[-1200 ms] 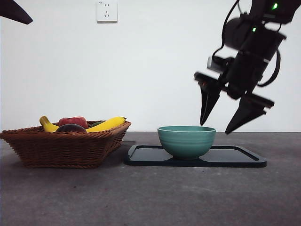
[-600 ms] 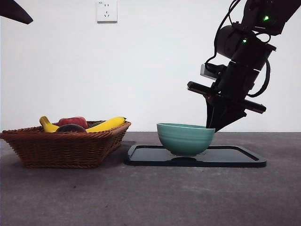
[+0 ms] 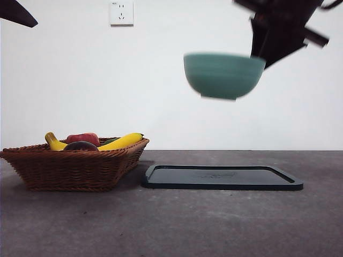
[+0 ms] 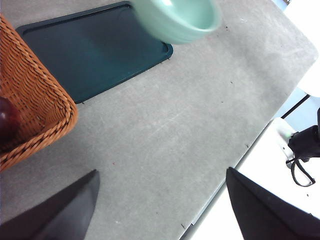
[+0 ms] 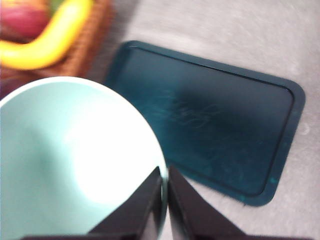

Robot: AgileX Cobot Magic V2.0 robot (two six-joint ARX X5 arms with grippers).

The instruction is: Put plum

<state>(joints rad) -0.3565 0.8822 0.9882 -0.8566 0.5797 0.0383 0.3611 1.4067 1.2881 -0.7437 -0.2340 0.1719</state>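
Pinching the rim of the green bowl (image 3: 224, 75), the right tool (image 5: 164, 192) has one jaw inside the rim and one outside; in the front view it is the dark mass at the upper right (image 3: 278, 33), and the bowl hangs blurred in the air, high above the dark tray (image 3: 222, 177). Nothing can be seen inside the bowl in the right wrist view (image 5: 75, 160).

Below it, the tray lies flat on the grey desk (image 3: 177, 225), with nothing standing on it. Left of the tray, just beside it, sits the wicker basket (image 3: 72, 168). It holds the plum (image 3: 81, 145) at the front, low behind the rim, a red fruit (image 3: 83, 138) behind it, and a yellow banana (image 3: 121, 141) curving toward the right corner.

The left tool (image 4: 160, 210) hangs over the bare desk with its jaws spread wide; it shows as a black tip in the upper left of the front view (image 3: 16, 13).

Half a second ago the bowl was tilted on the tray with the tool at its right rim; now it has risen clear. Basket, fruit and tray have not shifted.
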